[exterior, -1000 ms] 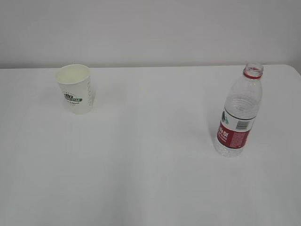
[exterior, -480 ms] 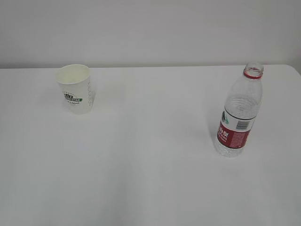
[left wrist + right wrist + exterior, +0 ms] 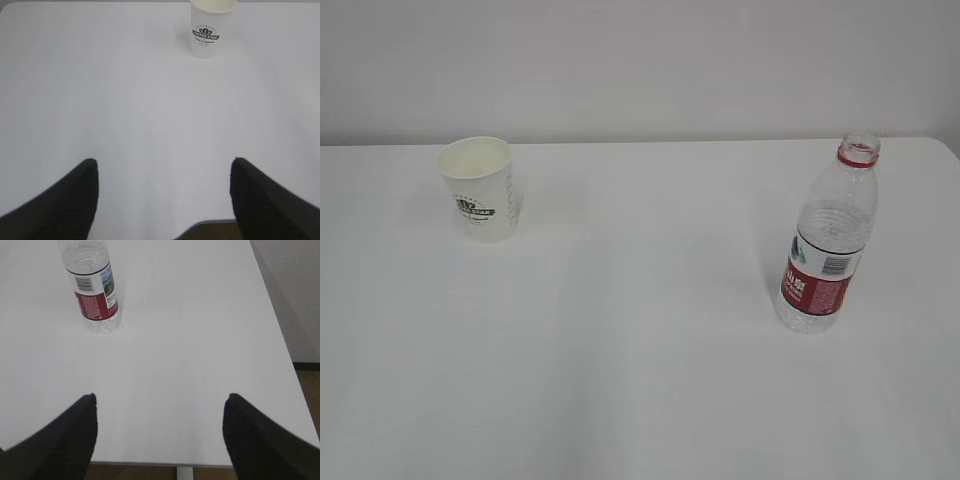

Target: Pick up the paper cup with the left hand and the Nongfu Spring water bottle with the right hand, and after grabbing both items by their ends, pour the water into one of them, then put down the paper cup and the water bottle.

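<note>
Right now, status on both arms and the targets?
Both jaws open, empty. Paper cup upright, untouched. Water bottle upright, uncapped, untouched. Table between them bare, nothing in the way.

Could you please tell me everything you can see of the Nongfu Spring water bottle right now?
The Nongfu Spring water bottle is clear ribbed plastic with a red neck ring and no cap. A red-and-white label with a barcode and a small landscape picture wraps its lower half. It stands upright on the white table, toward the right side, far from the paper cup. Nothing touches it except the table; the right hand, open, is well short of it.
</note>
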Controlling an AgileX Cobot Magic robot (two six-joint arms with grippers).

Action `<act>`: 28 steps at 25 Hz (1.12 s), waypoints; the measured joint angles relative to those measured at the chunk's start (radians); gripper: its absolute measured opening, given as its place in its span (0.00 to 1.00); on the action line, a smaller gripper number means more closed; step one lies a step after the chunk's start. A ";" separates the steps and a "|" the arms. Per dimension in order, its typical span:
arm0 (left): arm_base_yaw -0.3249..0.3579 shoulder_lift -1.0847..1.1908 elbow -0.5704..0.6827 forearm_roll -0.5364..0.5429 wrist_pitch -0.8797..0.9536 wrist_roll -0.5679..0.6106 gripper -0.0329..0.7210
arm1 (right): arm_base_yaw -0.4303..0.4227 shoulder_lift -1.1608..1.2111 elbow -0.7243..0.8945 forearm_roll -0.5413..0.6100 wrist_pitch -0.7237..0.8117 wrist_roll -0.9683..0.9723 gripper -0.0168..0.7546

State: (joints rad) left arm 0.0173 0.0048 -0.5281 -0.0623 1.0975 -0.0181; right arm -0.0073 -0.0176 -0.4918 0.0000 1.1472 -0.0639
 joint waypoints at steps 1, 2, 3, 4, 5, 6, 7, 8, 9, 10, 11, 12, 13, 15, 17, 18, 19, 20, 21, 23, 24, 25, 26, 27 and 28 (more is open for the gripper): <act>0.000 0.000 0.000 0.000 0.000 0.000 0.82 | 0.000 0.000 0.000 0.000 0.000 0.000 0.79; 0.000 0.000 0.000 0.000 0.000 0.000 0.82 | 0.000 0.000 0.000 0.000 0.000 0.000 0.79; 0.000 0.000 0.000 0.000 0.000 0.000 0.82 | 0.000 0.000 0.000 0.000 0.000 0.000 0.79; 0.000 0.000 0.000 0.000 0.000 0.000 0.82 | 0.000 0.000 0.000 0.000 0.000 0.000 0.79; 0.000 0.000 0.000 0.000 0.000 0.000 0.82 | 0.000 0.000 0.000 0.000 0.000 0.000 0.79; 0.000 0.000 0.000 0.000 0.000 0.000 0.82 | 0.000 0.000 0.000 0.000 0.000 0.000 0.79; 0.000 0.000 0.000 0.000 0.000 0.000 0.82 | 0.000 0.000 0.000 0.000 0.000 0.000 0.79; 0.000 0.000 0.000 0.000 0.000 0.000 0.82 | 0.000 0.000 0.000 0.000 0.000 0.000 0.79; 0.000 0.000 0.000 0.000 0.000 0.000 0.82 | 0.000 0.000 0.000 0.000 0.000 0.000 0.79; 0.000 0.000 0.000 0.000 0.000 0.000 0.82 | 0.000 0.000 0.000 0.000 0.000 0.000 0.81; 0.000 0.000 0.000 0.000 0.000 0.000 0.82 | 0.000 0.000 0.000 0.000 0.000 0.000 0.80; 0.000 0.000 0.000 0.000 0.000 0.000 0.82 | 0.000 0.000 0.000 0.000 0.000 0.000 0.79; 0.000 0.000 0.000 0.000 0.000 0.000 0.82 | 0.000 0.000 0.000 0.000 0.000 0.000 0.79; 0.000 0.000 0.000 0.000 0.000 0.000 0.82 | 0.000 0.000 0.000 0.000 0.000 0.000 0.79; 0.000 0.000 0.000 0.000 0.000 0.000 0.82 | 0.000 0.000 0.000 0.000 0.000 0.000 0.79; 0.000 0.000 0.000 0.000 0.000 0.000 0.82 | 0.000 0.000 0.000 0.000 0.000 0.000 0.79; 0.000 0.000 0.000 0.000 0.000 0.000 0.82 | 0.000 0.000 0.000 0.000 0.000 0.000 0.79; 0.000 0.000 0.000 0.000 0.000 0.000 0.82 | 0.000 0.000 0.000 0.000 0.000 0.000 0.79; 0.000 0.000 0.000 0.000 0.000 0.000 0.82 | 0.000 0.000 0.000 0.000 -0.002 0.000 0.79; 0.000 0.000 0.000 0.000 -0.002 0.000 0.82 | 0.000 0.000 -0.002 0.000 -0.009 0.000 0.79; 0.000 0.000 -0.004 0.000 -0.006 0.000 0.82 | 0.000 0.000 -0.005 0.000 -0.019 0.000 0.79; 0.000 0.000 -0.010 0.000 -0.011 0.000 0.82 | 0.000 0.000 -0.010 0.000 -0.034 0.000 0.79; 0.000 0.000 -0.014 0.000 -0.019 0.000 0.82 | 0.000 0.000 -0.014 0.006 -0.047 0.000 0.79; 0.000 0.000 -0.014 0.000 -0.023 0.000 0.82 | 0.000 0.000 -0.016 0.010 -0.054 0.000 0.79; 0.000 0.000 -0.014 0.000 -0.024 0.000 0.82 | 0.000 0.000 -0.018 0.012 -0.063 0.000 0.79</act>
State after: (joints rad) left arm 0.0173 0.0048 -0.5423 -0.0623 1.0734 -0.0181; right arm -0.0073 -0.0176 -0.5099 0.0116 1.0845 -0.0639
